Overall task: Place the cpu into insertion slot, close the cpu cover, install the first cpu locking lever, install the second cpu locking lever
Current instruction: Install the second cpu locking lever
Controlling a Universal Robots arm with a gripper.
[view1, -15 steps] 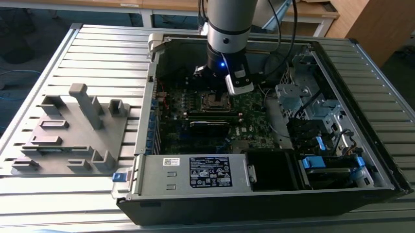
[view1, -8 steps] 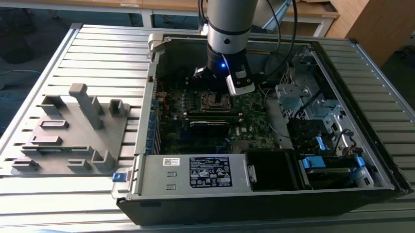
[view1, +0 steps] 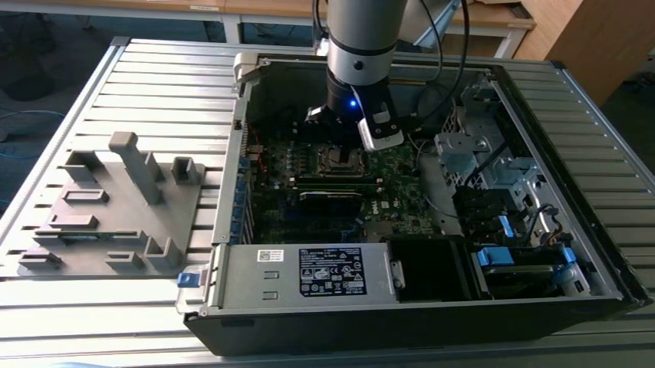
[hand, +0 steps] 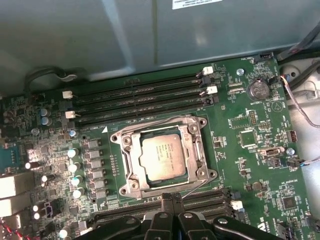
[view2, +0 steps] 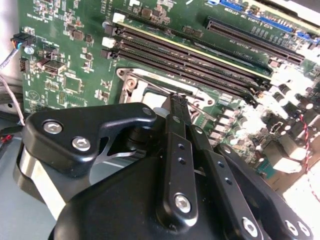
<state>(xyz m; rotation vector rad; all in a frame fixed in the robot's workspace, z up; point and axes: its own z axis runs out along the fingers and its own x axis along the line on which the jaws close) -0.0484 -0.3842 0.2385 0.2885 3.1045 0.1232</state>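
A: Step?
B: Cpu (hand: 165, 157) is seated in slot (hand: 124, 141), cover (hand: 192, 150) shut over it; lever (hand: 197, 186) work is judged in hand.
A: Pincer (hand: 172, 200)?
B: Pressed together, empty, at slot's six o'clock in the exterior view; fine hooking is called for.

Arm (view1: 360, 46): held almost upright, pointed straight down, wrist at the lower end.
Gripper (hand: 171, 200): pointed downward; the two black fingers (view2: 178, 112) are seen pressed together at their tips in both wrist views, with no gap and nothing held between them.
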